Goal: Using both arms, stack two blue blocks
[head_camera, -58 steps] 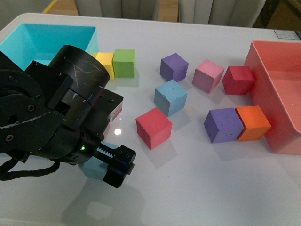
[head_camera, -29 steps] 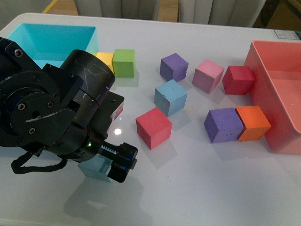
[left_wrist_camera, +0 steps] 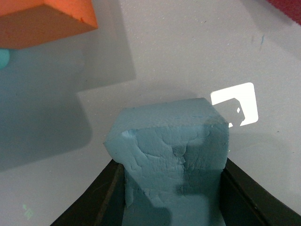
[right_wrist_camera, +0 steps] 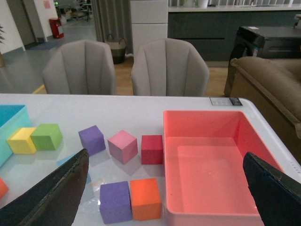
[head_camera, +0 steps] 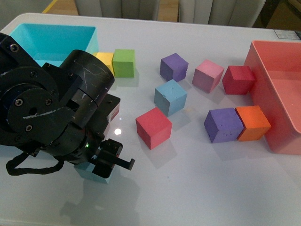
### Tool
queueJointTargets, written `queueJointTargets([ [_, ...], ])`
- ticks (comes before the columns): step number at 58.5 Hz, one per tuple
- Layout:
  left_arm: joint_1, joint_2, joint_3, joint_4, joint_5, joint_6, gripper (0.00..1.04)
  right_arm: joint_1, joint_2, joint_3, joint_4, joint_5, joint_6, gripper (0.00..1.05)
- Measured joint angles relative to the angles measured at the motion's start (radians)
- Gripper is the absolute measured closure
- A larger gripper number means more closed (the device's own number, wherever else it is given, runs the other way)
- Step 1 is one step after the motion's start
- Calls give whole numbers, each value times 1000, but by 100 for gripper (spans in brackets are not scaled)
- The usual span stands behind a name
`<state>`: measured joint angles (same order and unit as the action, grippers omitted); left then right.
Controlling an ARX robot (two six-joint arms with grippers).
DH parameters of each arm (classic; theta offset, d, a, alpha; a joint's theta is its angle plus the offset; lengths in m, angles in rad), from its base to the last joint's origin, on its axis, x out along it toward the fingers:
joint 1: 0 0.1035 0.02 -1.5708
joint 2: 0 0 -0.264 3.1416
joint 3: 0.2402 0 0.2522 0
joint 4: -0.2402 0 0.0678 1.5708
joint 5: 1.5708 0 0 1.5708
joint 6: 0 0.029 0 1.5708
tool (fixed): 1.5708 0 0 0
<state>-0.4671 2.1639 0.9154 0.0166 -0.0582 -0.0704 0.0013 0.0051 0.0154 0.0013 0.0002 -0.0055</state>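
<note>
While my left gripper point(head_camera: 106, 165) clamps one pitted, rough-faced blue foam cube point(left_wrist_camera: 171, 150) between flat black fingers point(left_wrist_camera: 244, 197), the other blue cube point(head_camera: 170, 96) sits well beyond them; my right gripper point(right_wrist_camera: 164, 157) gapes wide.

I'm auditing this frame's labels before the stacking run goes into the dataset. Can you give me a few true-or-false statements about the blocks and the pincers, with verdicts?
1. The left pincer has a blue block between its fingers. True.
2. The two blue blocks are stacked. False: the other blue block stands alone on the table, behind the red block.
3. The right pincer is open and holds nothing. True.
4. The orange block lies inside the salmon bin. False: it stands on the table outside the bin, next to a purple block.
</note>
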Motion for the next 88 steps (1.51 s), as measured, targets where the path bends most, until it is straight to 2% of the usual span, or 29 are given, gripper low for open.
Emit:
queueJointTargets([
  [16,15,-135,46,-85,-17,18,65,0,0,0,0,0,0,9],
  [33,7,-179,237,-193,-14,33,65,0,0,0,0,0,0,9],
  [62,-63,122,758,-404,-12,108,65,0,0,0,0,0,0,9],
  [88,-121,336,1055,-540,-29,193,66,0,0,0,0,0,2,9],
])
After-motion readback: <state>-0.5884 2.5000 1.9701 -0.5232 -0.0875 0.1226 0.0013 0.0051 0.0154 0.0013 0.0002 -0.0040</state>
